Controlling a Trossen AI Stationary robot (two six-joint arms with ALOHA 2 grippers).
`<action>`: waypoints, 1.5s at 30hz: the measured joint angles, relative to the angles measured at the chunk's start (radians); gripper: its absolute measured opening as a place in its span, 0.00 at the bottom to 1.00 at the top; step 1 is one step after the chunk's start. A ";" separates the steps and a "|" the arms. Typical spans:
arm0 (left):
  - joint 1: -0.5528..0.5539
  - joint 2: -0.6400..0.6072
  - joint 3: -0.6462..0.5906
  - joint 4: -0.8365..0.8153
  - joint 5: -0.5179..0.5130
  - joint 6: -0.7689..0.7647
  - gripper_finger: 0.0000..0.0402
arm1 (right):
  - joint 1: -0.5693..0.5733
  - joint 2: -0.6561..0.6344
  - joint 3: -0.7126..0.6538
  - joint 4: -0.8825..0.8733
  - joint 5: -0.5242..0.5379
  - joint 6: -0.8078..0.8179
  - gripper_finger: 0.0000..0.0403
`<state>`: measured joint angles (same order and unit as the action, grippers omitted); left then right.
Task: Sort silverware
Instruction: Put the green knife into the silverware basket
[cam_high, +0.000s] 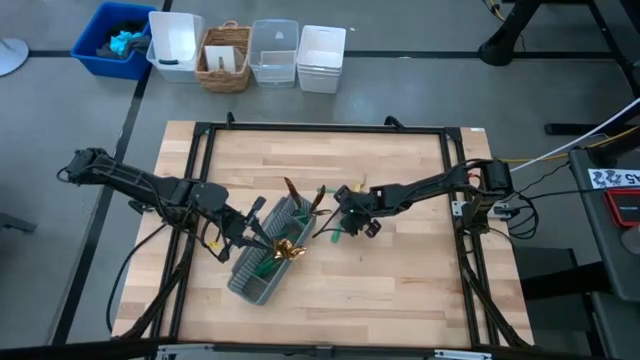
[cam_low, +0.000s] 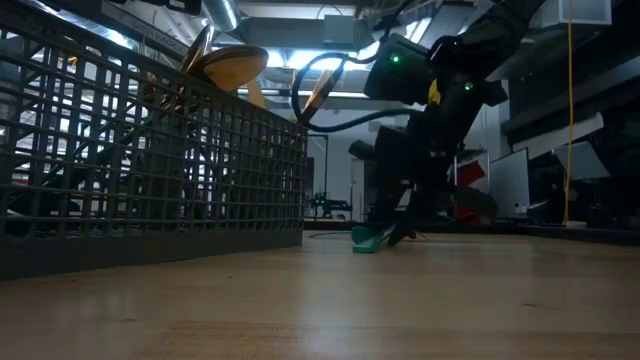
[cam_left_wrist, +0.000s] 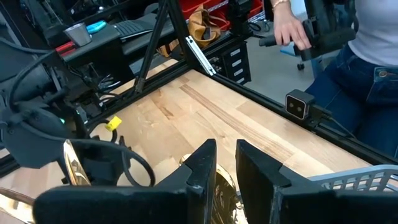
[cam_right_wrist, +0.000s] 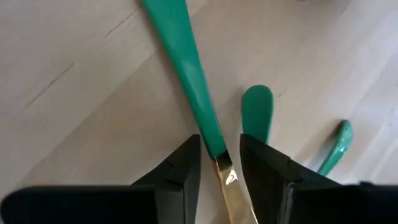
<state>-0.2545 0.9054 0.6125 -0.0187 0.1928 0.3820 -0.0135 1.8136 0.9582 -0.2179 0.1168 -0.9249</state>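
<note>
The grey mesh caddy (cam_high: 258, 270) (cam_low: 150, 170) lies left of the table's middle, with gold-headed silverware (cam_high: 300, 195) (cam_low: 225, 65) standing in it. My left gripper (cam_high: 262, 240) (cam_left_wrist: 226, 168) hovers over the caddy, part open and empty. My right gripper (cam_high: 348, 222) (cam_low: 400, 230) (cam_right_wrist: 219, 162) points down just right of the caddy, open. Its fingers stand on either side of a green-handled piece (cam_right_wrist: 186, 68) lying flat on the wood, without touching it. Two more green handles (cam_right_wrist: 257, 115) (cam_right_wrist: 336, 146) lie beside it. My left gripper holds nothing between its two fingers, above the caddy. A gold head shows just past the fingertips.
A black frame (cam_high: 325, 130) runs round the wooden top. Several bins and a wicker basket (cam_high: 225, 58) stand beyond the far edge. A person (cam_left_wrist: 367, 56) stands outside the frame in the left wrist view. Bare wood lies near and right of the caddy.
</note>
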 joint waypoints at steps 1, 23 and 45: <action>0.000 0.000 0.000 0.000 0.000 0.000 0.13 | 0.000 0.006 0.001 0.000 0.004 0.000 0.29; 0.000 0.000 0.000 0.004 0.000 0.000 0.13 | 0.002 0.017 0.016 -0.017 0.054 0.001 0.06; 0.000 0.000 0.000 0.004 0.000 0.000 0.13 | 0.087 0.020 0.237 -0.348 0.152 0.000 0.05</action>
<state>-0.2543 0.9054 0.6125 -0.0147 0.1930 0.3820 0.0738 1.8336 1.1956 -0.5662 0.2684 -0.9245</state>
